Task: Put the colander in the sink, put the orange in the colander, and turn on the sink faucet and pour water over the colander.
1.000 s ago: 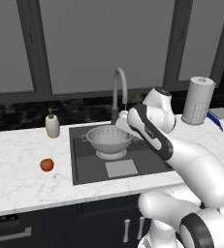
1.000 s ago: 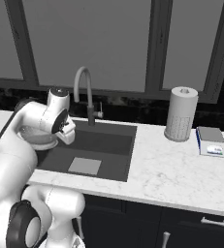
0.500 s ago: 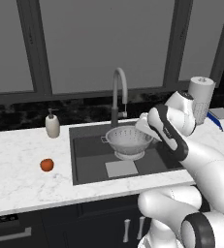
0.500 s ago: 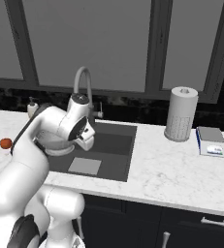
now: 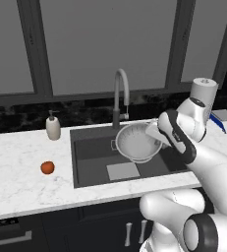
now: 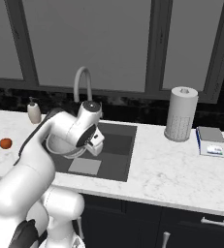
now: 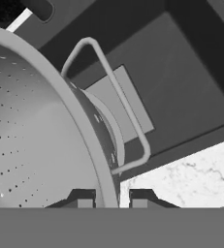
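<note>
My fingers (image 7: 106,197) grip the rim of the silver-grey perforated metal colander (image 5: 137,142), tilted above the dark rectangular sink (image 5: 93,165); the small orange fruit (image 5: 47,168) waits on the white marble worktop (image 5: 16,177) at nine o'clock; faucet untouched

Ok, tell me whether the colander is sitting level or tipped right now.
Tipped. The colander hangs over the sink, its open side tilted toward the left base camera; the gripper pinches its rim.
</note>
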